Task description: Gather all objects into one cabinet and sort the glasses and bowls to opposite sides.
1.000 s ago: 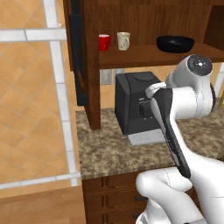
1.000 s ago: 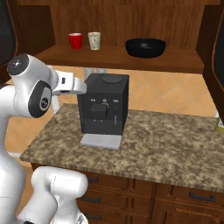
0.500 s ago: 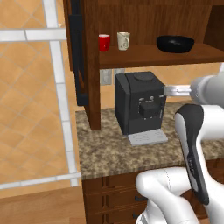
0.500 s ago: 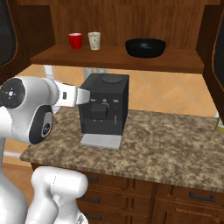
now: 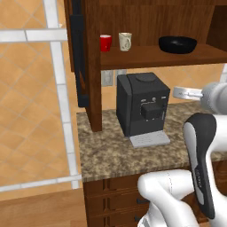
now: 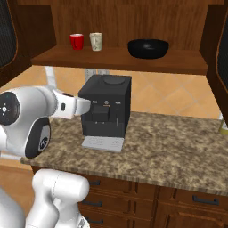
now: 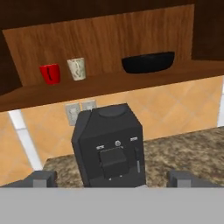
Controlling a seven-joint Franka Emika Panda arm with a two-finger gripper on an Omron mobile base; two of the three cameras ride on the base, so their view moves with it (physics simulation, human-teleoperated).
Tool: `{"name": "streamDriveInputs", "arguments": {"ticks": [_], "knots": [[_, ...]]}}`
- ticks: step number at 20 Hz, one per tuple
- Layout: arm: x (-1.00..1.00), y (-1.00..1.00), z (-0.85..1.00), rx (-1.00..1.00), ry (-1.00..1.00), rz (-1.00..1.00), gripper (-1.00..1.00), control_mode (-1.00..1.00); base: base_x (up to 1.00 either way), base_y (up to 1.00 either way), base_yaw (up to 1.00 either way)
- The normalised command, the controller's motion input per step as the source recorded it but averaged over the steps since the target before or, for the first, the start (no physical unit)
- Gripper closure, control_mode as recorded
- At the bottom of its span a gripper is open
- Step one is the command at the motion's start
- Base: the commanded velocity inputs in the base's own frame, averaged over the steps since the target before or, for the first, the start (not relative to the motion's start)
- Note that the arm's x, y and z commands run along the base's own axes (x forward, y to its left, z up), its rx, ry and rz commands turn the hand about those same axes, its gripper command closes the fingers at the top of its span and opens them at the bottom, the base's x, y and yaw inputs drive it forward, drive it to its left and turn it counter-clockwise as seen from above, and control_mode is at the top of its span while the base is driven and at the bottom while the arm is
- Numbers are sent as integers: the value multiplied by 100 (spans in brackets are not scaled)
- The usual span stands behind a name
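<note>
In the left base view the red cup, cream mug and black bowl stood on the cabinet floor.

In the right base view they sat above the coffee machine.

In the hand view the gripper was spread wide and empty; the cups lay at eleven o'clock, the bowl at one.

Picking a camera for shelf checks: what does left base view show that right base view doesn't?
Left base view adds the tiled wall and the cabinet door seen edge-on. Right base view adds the counter out to its right end, with a pale yellow object there. Shared: red cup, cream mug, black bowl, coffee machine.
</note>
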Motion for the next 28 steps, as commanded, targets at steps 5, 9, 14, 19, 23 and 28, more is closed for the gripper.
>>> {"name": "streamDriveInputs", "arguments": {"ticks": [5, 9, 14, 19, 23, 28], "knots": [[0, 0, 0, 0, 0, 0, -100, 100, 0, 0, -41], [0, 0, 0, 0, 0, 0, -100, 100, 0, 0, -58], [0, 0, 0, 0, 0, 0, -100, 100, -12, 0, -60], [0, 0, 0, 0, 0, 0, -100, 100, -24, 0, -62], [0, 0, 0, 0, 0, 0, -100, 100, -34, 0, -66], [0, 0, 0, 0, 0, 0, -100, 100, -18, -23, -68]]}}
